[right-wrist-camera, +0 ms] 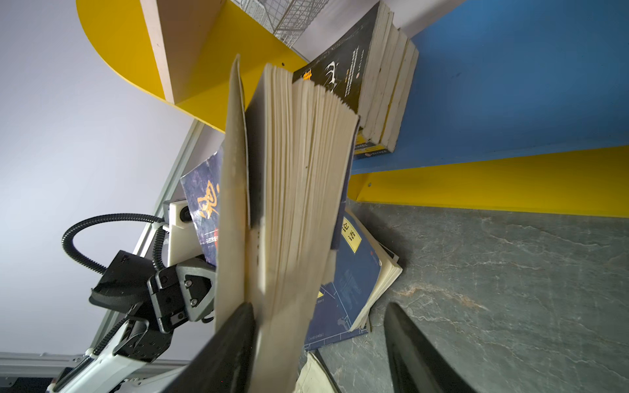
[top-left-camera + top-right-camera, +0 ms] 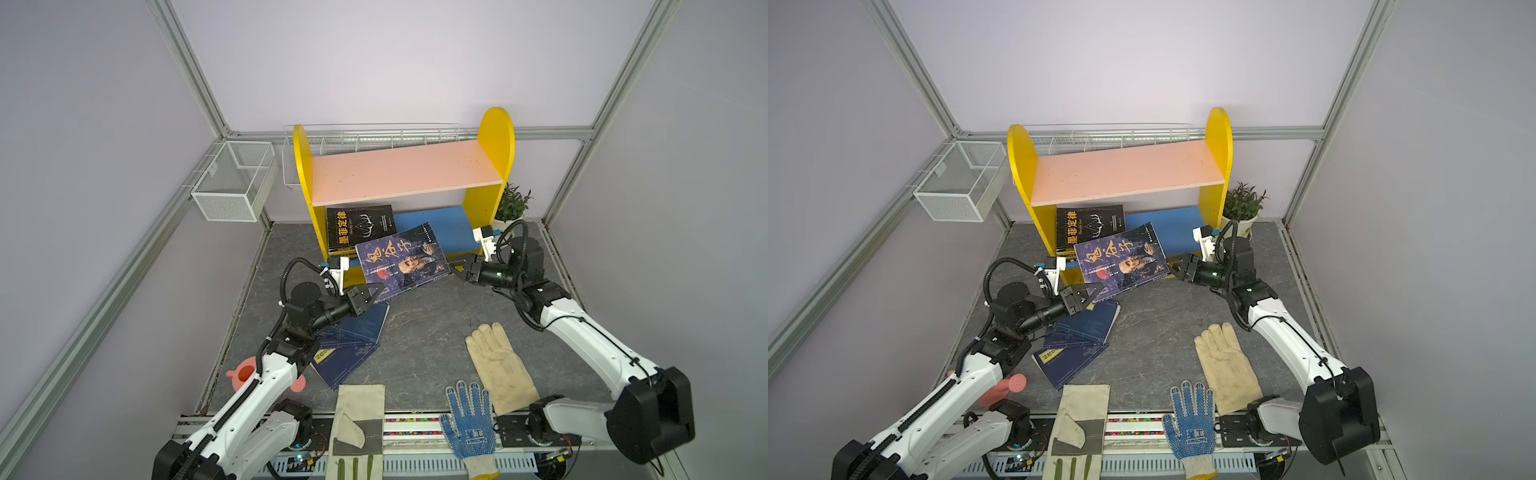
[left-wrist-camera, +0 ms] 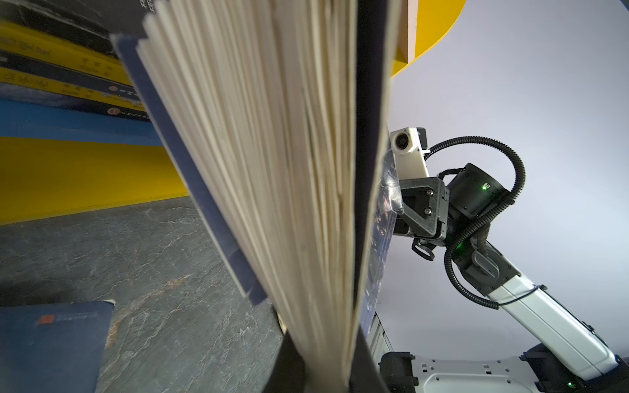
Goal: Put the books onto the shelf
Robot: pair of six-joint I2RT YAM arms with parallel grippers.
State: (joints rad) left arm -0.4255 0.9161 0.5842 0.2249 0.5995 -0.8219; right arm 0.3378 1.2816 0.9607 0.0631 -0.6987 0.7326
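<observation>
A purple-blue book (image 2: pixel 401 262) with a portrait cover tilts before the yellow-sided shelf (image 2: pixel 494 137), pages fanning, its near corner pinched in the left end effector (image 2: pixel 376 291). A black book (image 2: pixel 359 226) tops a flat stack on the blue lower board (image 2: pixel 444 228). Navy books (image 2: pixel 353 336) lie overlapped on the counter (image 2: pixel 424 332).

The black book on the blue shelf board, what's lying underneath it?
Under the black book lies a stack of other books, seen by their cream page edges in the right wrist view, resting on the blue board. Their covers are hidden.
</observation>
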